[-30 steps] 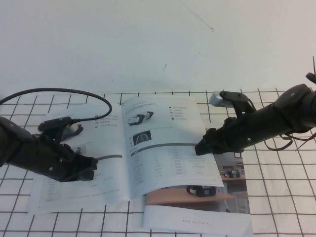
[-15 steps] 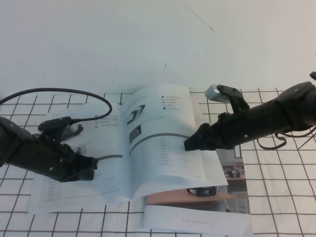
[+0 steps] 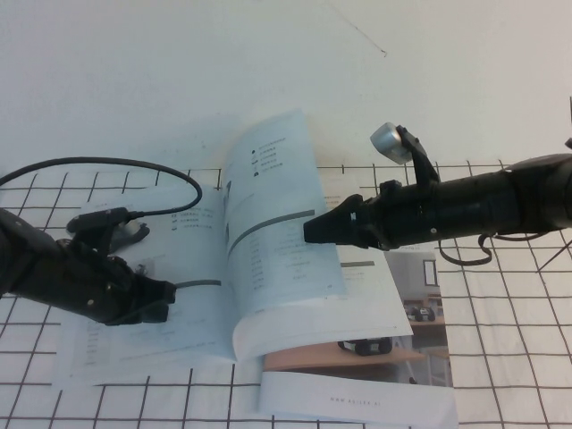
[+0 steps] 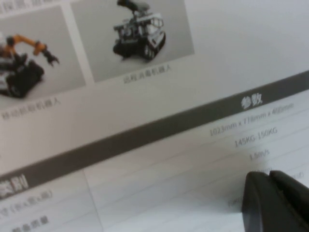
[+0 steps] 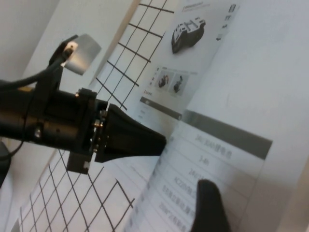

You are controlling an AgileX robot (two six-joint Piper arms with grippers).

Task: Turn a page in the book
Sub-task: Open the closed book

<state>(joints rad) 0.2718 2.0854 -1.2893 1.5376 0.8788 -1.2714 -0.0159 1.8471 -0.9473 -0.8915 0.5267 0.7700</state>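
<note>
The book (image 3: 179,335) lies open on the grid mat. My left gripper (image 3: 161,302) is shut, its tips (image 4: 268,176) resting on the left leaf's spec table beside a grey bar. The page (image 3: 268,206) stands lifted about halfway, slanting up to the right of the spine, its printed side facing left. My right gripper (image 3: 311,231) reaches in from the right and touches the page's right face at mid-height. It is open: one finger (image 5: 207,208) shows against printed text, the other is hidden. My left gripper (image 5: 161,140) appears beyond it in the right wrist view.
A second booklet (image 3: 420,344) with a room-photo cover lies under the book's right half, toward the front edge. A black cable (image 3: 107,165) loops from the left arm across the grid mat (image 3: 509,357). Plain white surface (image 3: 268,71) lies behind.
My right gripper has moved left and well up, swinging the page from a low arch over the right side to about halfway up. The left arm has stayed put.
</note>
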